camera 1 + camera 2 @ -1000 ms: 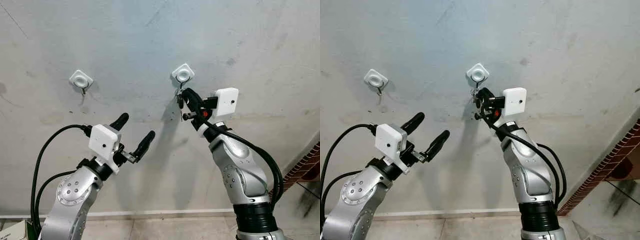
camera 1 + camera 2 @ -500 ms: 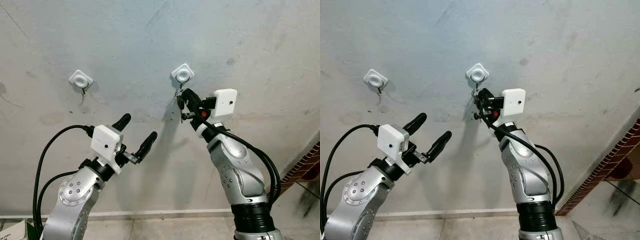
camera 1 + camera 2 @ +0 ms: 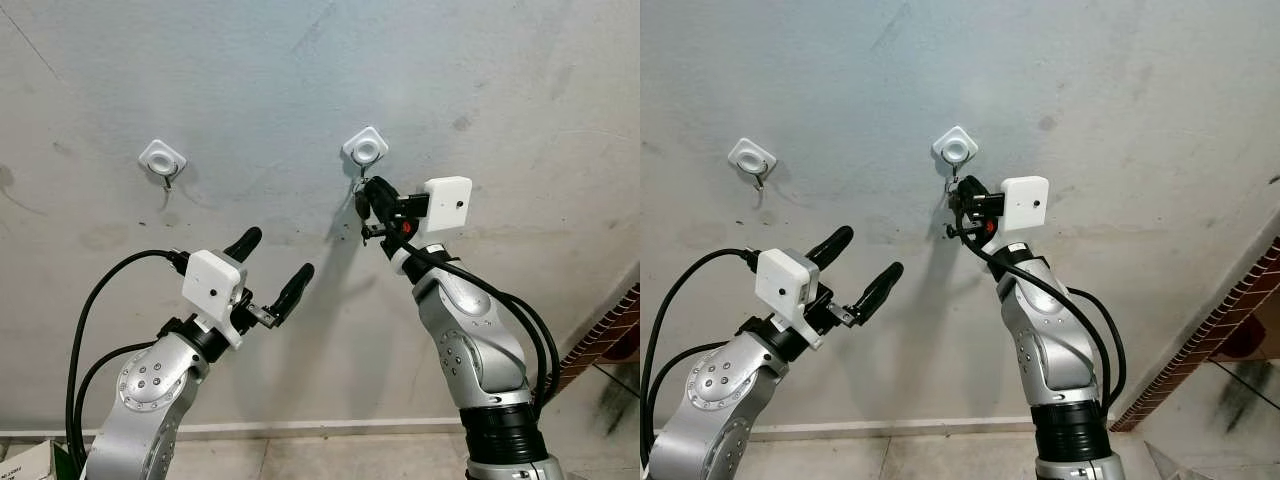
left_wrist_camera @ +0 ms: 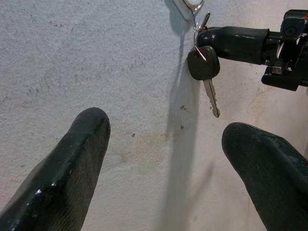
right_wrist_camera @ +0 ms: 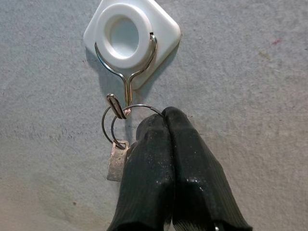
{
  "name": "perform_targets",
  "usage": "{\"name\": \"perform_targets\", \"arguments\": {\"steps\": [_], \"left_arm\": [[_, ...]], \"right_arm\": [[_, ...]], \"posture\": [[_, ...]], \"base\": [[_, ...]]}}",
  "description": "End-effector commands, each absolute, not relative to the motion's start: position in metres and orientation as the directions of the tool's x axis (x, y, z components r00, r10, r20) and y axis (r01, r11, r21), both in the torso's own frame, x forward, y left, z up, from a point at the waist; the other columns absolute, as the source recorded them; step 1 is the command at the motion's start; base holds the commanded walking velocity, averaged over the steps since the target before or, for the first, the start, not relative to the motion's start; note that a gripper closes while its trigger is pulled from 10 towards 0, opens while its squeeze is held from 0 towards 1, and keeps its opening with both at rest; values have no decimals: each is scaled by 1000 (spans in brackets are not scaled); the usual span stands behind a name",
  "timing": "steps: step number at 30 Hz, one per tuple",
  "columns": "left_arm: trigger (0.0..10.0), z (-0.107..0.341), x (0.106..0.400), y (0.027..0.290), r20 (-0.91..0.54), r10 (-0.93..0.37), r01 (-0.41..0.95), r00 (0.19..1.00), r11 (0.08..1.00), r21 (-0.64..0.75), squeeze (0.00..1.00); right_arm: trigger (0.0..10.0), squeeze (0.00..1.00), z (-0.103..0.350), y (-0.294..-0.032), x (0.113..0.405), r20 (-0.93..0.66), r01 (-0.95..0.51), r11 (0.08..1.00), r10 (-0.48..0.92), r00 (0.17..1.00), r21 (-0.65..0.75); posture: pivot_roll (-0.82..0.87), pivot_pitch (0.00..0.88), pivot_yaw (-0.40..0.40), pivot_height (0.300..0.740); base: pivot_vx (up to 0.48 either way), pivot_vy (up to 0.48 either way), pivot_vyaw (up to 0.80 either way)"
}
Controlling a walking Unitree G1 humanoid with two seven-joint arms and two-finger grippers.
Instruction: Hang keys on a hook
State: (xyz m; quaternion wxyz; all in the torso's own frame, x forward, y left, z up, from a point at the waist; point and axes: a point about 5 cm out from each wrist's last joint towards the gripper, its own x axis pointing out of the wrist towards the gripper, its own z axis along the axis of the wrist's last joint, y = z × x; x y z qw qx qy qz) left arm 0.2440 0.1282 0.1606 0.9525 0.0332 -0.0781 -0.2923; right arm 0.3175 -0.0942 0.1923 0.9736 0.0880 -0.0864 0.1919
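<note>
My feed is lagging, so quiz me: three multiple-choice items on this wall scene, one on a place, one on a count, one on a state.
1. Where does the black-headed metal key hang?
A. under the right white square wall hook
B. under the left white wall hook
C. on the floor

2. How many white hooks are on the grey concrete wall?
A. one
B. two
C. three

3. How are the right gripper fingers?
A. spread wide
B. pressed together at the thin wire key ring
C. around a cable

Answers: 1 A, the left wrist view shows the key below that hook's wire. 2 B, two plates show. 3 B, the right wrist view shows both fingers closed at the ring, while the left gripper is open and apart.
</note>
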Motion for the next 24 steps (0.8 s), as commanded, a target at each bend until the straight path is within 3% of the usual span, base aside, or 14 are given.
{"name": "perform_targets", "arguments": {"steps": [1, 24], "left_arm": [[10000, 161, 245, 128, 126, -561, 548, 818, 827, 121, 0], [10000, 159, 247, 128, 121, -561, 547, 819, 827, 129, 0]], "right_arm": [[10000, 0, 207, -98, 322, 250, -361, 925, 324, 912, 116], [10000, 0, 199, -98, 318, 217, -356, 934, 352, 910, -22]], "posture": [[87, 0, 48, 740], [87, 0, 46, 740]], "base": [[0, 0, 0], [0, 0, 0]]}}
